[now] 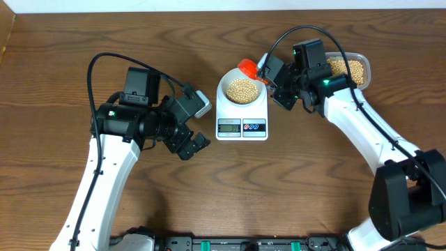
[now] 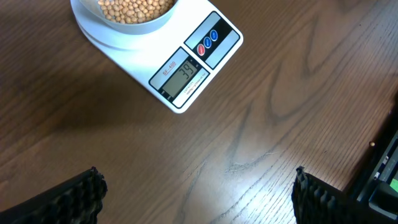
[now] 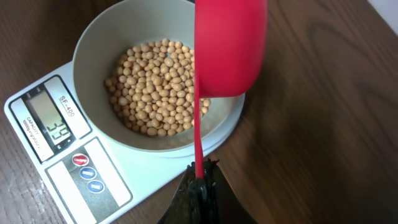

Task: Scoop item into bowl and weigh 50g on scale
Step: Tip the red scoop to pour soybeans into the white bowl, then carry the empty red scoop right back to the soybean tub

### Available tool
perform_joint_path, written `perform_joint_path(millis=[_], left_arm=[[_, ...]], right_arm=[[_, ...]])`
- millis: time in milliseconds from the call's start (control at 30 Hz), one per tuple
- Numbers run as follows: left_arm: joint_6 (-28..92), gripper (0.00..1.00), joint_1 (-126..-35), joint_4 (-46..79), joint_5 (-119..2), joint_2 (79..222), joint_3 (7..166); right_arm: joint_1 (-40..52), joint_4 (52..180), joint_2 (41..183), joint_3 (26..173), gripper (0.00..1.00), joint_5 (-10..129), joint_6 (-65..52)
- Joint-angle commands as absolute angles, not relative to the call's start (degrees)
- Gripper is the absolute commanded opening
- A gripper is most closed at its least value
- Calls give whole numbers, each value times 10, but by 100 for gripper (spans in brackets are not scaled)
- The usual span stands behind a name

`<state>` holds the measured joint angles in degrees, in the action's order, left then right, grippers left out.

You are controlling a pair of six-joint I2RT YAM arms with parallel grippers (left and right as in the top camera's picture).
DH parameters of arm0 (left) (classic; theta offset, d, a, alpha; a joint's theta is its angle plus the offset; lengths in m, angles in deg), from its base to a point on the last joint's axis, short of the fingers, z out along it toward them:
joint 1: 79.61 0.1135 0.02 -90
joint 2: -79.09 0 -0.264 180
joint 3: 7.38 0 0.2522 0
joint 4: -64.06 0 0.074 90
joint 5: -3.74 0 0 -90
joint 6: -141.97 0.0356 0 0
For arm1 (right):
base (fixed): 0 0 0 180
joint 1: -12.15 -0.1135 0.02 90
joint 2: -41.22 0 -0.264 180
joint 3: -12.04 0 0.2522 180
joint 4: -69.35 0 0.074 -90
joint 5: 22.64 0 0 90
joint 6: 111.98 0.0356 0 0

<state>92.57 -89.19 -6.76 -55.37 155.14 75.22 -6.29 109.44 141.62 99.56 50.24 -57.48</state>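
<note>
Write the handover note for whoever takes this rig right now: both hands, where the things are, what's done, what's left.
Left hand: open, empty, above the table near the scale.
Right hand: shut on the handle of the red scoop, which hangs over the bowl's far right rim; I cannot tell whether it holds anything.
Things: bowl sits on the scale, partly filled with beans. The clear tub with more beans is by the right arm.
Done: beans in the bowl; the display seems to read 39.
Left: add beans until it shows 50.
</note>
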Motion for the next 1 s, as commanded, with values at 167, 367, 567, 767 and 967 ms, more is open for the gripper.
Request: perform_joint_path(millis=[167, 367, 567, 767, 967], left_arm=[[933, 98, -889, -71, -559, 1543, 760], [933, 98, -889, -71, -559, 1543, 760], [933, 98, -889, -71, -559, 1543, 760], [933, 98, -889, -71, -559, 1543, 760], [933, 98, -889, -71, -559, 1543, 760]], right_arm=[[21, 1096, 1326, 996, 1, 510, -505], [112, 1149, 1320, 996, 1, 510, -486], [178, 1199, 1323, 996, 1, 562, -486], [225, 1202, 1324, 984, 1, 563, -486], [230, 1202, 1348, 964, 1, 550, -462]])
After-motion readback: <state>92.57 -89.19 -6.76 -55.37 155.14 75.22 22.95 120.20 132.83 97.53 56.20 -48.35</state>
